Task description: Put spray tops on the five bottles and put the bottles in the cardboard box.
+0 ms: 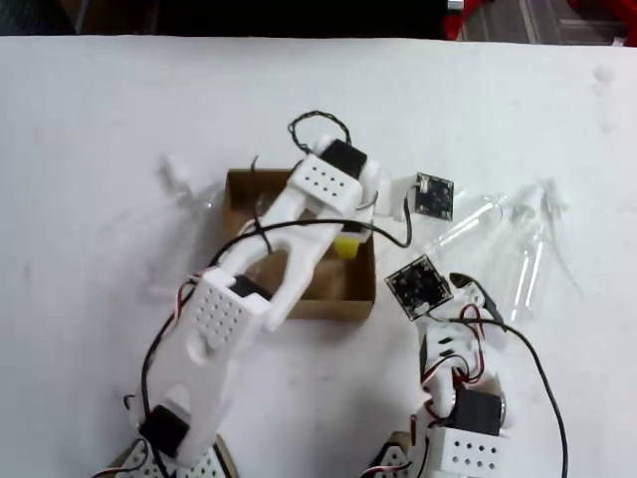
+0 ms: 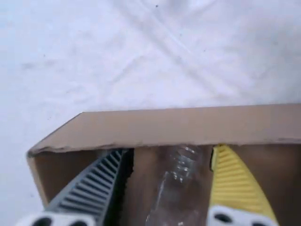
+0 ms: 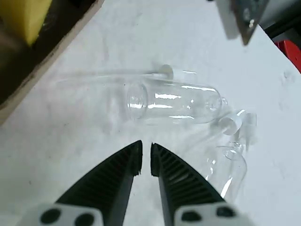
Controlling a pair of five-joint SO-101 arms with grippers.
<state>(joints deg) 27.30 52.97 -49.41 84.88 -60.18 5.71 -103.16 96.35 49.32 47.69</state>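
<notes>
Tabletop (image 1: 90,110) white and scuffed, dark room beyond. Left gripper (image 2: 172,151) open over a clear bottle (image 2: 181,167) inside the cardboard box (image 2: 188,125) (see-through, glinting); right gripper (image 3: 146,160) pressed together near loose bottles (image 3: 174,101), right side.

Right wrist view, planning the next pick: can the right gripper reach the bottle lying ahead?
Probably yes: bare table lies between the right gripper and the bottle; the fingers must open first.
</notes>
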